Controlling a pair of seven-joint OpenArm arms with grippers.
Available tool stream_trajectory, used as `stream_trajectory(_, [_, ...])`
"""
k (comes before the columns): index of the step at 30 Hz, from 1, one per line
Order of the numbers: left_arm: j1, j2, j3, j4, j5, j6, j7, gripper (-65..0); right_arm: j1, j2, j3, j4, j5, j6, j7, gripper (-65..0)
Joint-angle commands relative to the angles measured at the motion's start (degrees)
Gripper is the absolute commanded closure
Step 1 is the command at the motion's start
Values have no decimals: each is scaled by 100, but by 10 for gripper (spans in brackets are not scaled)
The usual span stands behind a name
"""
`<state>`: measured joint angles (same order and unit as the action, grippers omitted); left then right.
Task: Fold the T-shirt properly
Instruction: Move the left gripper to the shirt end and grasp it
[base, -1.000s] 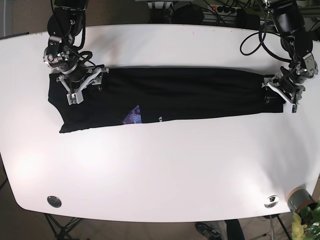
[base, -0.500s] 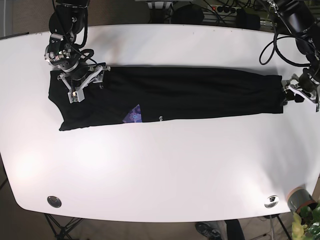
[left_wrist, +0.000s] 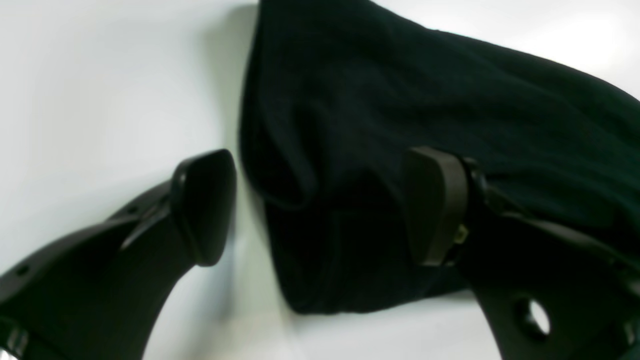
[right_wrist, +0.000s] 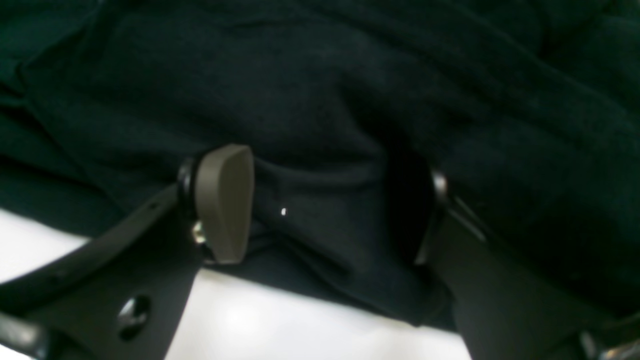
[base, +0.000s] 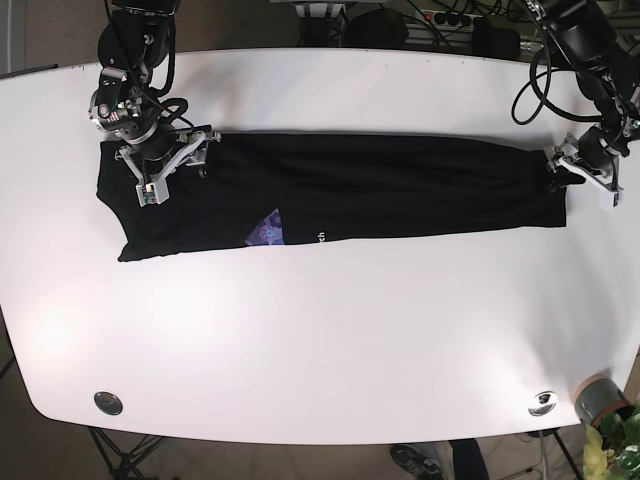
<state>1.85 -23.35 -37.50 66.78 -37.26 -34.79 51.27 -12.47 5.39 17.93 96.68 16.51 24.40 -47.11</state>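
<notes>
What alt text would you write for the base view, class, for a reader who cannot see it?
A black T-shirt, folded into a long band, lies across a white table. The right gripper hangs open over one end and the left gripper is at the other, its jaw state unclear here.

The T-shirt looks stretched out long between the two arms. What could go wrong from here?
1. The left gripper is open, one finger on the T-shirt, the other on the bare table. Closing there might catch only the edge, which could slip.
2. The right gripper is open over bunched folds, so it may pinch uneven layers.
3. The purple print peeks out at the lower edge, so the fold may end up crooked.
</notes>
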Motion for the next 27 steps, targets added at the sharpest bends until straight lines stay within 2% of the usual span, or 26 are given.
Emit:
stream_trajectory(1, [-180,-113,123,-151,-68,-34,-32,-492,-23,28,4,41,-64,-18,-155,-414])
stream_trajectory(10, [-409,-122,158,-608,-68,-34,-23,-471,-23,28,31,41,-64,-10,-146,-414])
stream_trajectory(12, [-409,-122,167,-608,-68,-34,-23,-419,-23,28,31,41,-64,-10,-146,-414])
stream_trajectory(14, [-409,-131,273,-608,-42,-34,-23,-338,-23,28,31,41,-64,-10,-146,-414])
stream_trajectory(18, [-418,-157,615,-608,-42,-34,-41,-140,-23,28,31,41,-64,-10,-137,-414])
stream_trajectory(20, [-418,-157,607,-608,-42,-34,-50,-1,-23,19,31,41,-64,-10,-137,-414])
stream_trajectory(24, [-444,-166,607,-503,-59,-34,-85,0,-23,19,22,41,-64,-10,-137,-414])
stream_trajectory(27, [-435,-157,589,34,-42,-16,-155,0,-23,-42,22,50,-64,-10,-137,-414])
